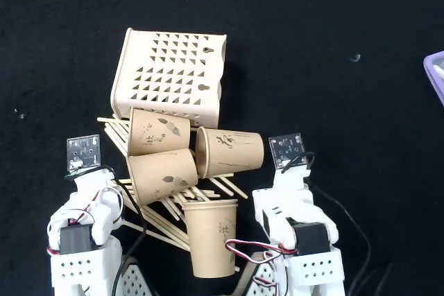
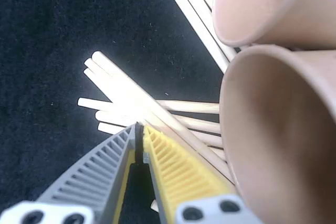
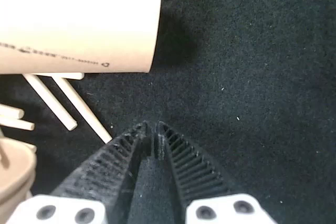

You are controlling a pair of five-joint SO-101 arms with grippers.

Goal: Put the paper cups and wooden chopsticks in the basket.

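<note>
The black table [image 1: 361, 136] runs wide on the right, from the pile out to a purple rim [image 1: 435, 67] at the right edge; a narrower dark strip lies left of the pile. The basket [image 1: 170, 77] lies on its side at the far middle, its near edge touching the pile. 4 cups [image 1: 229, 152] lie on their sides just near of it: 2 against the basket, 1 behind them to the left, and the near cup [image 1: 210, 237] between the 2 arms. The chopsticks [image 1: 163, 213] fan out under and between the cups, ends poking left, right and near.

The left gripper [image 2: 139, 129] is pressed together, holding nothing; its tips sit over the loose ends of the chopsticks [image 2: 131, 95], and I cannot tell if they touch; 2 cups [image 2: 283, 145] lie just beside it. The right gripper [image 3: 152, 128] is also pressed together but for a hairline gap, holding nothing, above bare table [image 3: 252, 66]; a cup [image 3: 79, 19] lies just beyond its tips, and a few chopsticks [image 3: 68, 103] are off to one side, apart from it.
</note>
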